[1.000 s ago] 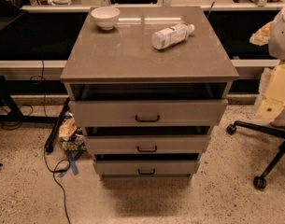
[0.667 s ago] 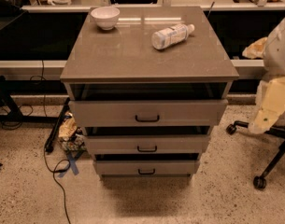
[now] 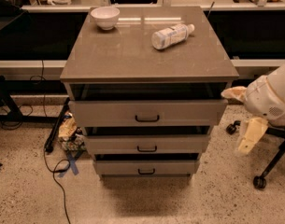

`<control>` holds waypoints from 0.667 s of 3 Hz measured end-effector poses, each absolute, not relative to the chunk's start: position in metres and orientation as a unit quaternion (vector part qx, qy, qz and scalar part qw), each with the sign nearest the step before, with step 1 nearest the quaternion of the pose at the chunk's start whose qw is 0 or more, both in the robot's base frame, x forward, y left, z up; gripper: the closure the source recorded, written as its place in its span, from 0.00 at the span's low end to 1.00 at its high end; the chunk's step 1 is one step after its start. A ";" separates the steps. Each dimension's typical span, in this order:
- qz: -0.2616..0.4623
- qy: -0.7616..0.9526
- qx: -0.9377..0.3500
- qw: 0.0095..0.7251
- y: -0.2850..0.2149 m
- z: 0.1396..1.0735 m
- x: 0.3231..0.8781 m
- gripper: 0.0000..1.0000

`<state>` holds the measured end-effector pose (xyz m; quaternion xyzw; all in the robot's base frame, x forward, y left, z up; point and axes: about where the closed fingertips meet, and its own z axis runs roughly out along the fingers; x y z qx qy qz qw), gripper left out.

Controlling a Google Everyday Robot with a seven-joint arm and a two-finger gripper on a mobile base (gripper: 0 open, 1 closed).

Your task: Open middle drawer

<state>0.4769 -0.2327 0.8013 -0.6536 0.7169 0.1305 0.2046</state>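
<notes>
White bowl (image 3: 105, 17) at back left of cabinet top (image 3: 132, 59). Below, the middle drawer (image 3: 179, 144), second of three, faces the camera with its long axis running left-right. Its black bar handle (image 3: 146, 149) sits level at centre, with a dark gap above the panel. Plastic bottle (image 3: 172, 35) lies on its side at back right, cap toward right rear. Tool (image 3: 247, 115) hangs just right of the cabinet, between top and middle drawer height and clear of the handle. It holds nothing; its fingers are wide apart.
</notes>
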 end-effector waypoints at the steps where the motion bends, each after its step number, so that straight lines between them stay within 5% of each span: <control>1: 0.203 0.703 -0.645 0.222 -0.231 0.713 0.482 0.00; 2: 0.203 0.703 -0.645 0.222 -0.231 0.713 0.482 0.00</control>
